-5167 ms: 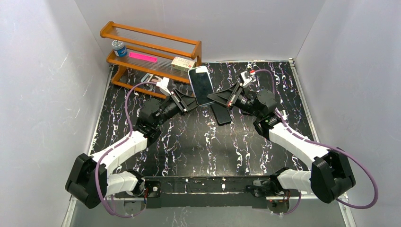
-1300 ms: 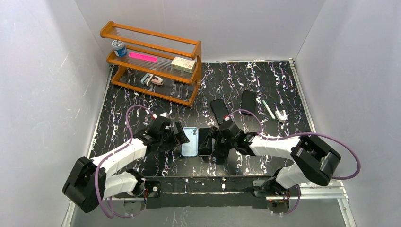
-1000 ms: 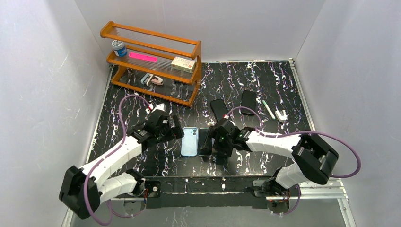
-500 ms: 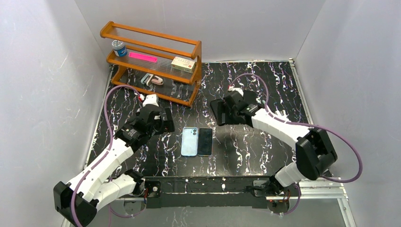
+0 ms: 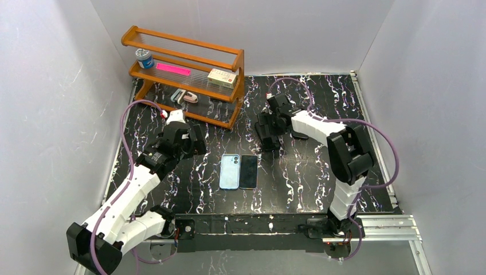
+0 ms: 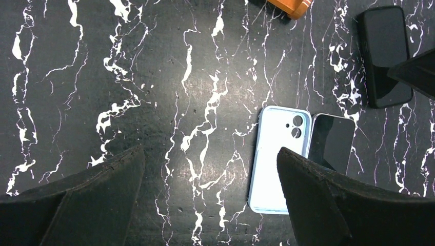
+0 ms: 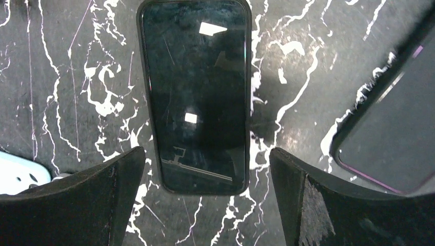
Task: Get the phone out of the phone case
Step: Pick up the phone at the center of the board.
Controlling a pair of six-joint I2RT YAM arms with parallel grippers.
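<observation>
Flat and screen-up on the near middle of the counter (image 5: 298, 183): the phone (image 5: 248, 171), out of its case and touching the case's right edge. Beside it the light-blue phone case (image 5: 230, 171), empty, camera cutout at the far end. Left of the pair and raised, the left end effector (image 5: 193, 142), fingers spread wide, holding nothing. Farther back, the right end effector (image 5: 269, 133), likewise wide and empty, above another dark handset (image 7: 196, 97). Wooden rack (image 5: 183, 69) at the far left.
</observation>
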